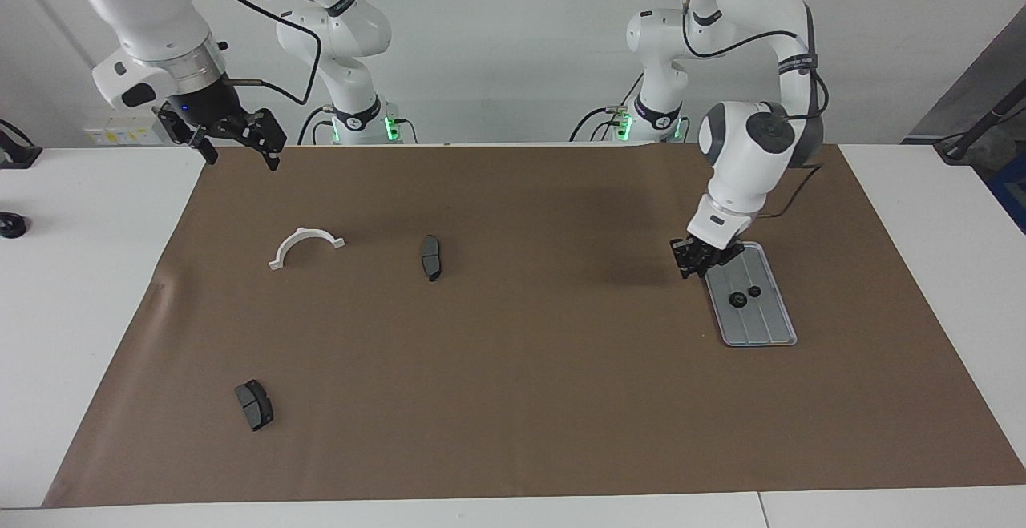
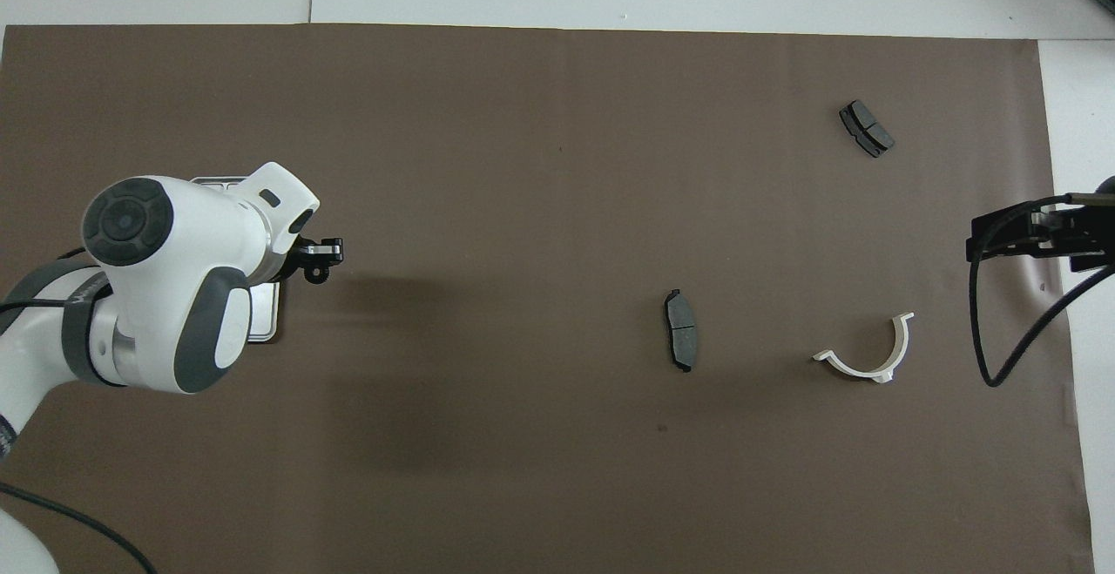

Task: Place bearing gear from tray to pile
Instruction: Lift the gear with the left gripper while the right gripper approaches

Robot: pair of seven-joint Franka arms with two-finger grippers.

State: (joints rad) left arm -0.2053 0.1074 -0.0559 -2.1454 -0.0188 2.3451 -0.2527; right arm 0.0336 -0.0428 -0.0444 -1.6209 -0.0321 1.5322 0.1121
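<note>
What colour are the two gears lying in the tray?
Black, against the silver-grey tray; the gears show best in the facing view.

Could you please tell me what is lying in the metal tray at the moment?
Two small black gears lie on the tray. The left gripper hangs over its robot-side end, hiding that corner.

Bright, even overhead light leaves both views sharp and glare-free, with soft blurred shadows on the brown paper (image 1: 513, 400) beneath the left arm (image 2: 165, 287)

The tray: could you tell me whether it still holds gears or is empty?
Not empty: two small black gears lie on the tray.
</note>
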